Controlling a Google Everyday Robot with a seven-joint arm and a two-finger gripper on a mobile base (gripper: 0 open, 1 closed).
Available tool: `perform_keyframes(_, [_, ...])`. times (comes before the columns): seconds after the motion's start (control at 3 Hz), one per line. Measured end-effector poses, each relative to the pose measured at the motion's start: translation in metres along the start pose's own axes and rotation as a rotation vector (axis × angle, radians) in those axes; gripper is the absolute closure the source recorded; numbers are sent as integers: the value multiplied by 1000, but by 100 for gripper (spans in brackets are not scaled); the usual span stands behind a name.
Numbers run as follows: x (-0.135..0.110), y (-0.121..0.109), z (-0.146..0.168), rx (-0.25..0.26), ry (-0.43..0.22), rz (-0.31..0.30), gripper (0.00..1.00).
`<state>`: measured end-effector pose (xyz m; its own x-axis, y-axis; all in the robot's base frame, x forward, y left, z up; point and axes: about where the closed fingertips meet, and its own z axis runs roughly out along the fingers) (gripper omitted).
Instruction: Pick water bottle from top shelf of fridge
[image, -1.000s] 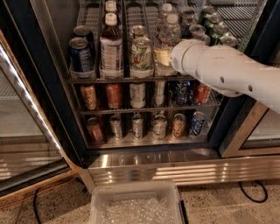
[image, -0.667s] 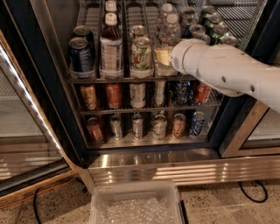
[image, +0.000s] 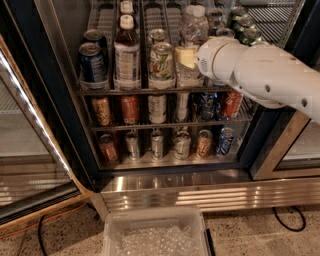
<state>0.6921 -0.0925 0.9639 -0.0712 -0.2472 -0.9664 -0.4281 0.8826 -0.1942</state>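
A: Water bottle (image: 192, 30), position?

B: On the top shelf (image: 102, 20) of the fridge (image: 175, 192), fourth lane from the left. It is upright at the front of its row, with a second clear bottle close behind.

A: Pincer?

B: The pincer (image: 187, 57) is at the bottle's middle, reaching in from the right, its pale yellow tip lying across the bottle's front. It has hold of the bottle, but I cannot tell how wide it stands. The white arm (image: 270, 75) hides the rest.

A: Change over the last second?

B: A little. The arm has moved up slightly. The bottle has risen slightly with it.

A: Meaning for the job?

B: My reading is that the reach is done and the bottle is being lifted. Nothing is out of the fridge yet.

A: Neighbours?

B: A green-and-white can (image: 161, 62) sits just beside the bottle on its left. Next comes a dark labelled bottle (image: 126, 55), then blue cans (image: 92, 62) at the far left. Green cans (image: 242, 25) sit behind the arm. The lower racks hold short cans. The glass door (image: 30, 150) is open at the left, and a clear bin (image: 155, 235) sits on the floor below.

A: Risk?

B: The lane is narrow. Pulling the bottle out could brush that can, so a straight draw forward looks safest.
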Motion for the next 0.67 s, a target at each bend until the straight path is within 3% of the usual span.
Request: perform_keyframes(0.67, [-22,0,-20,-49,-89,19,100])
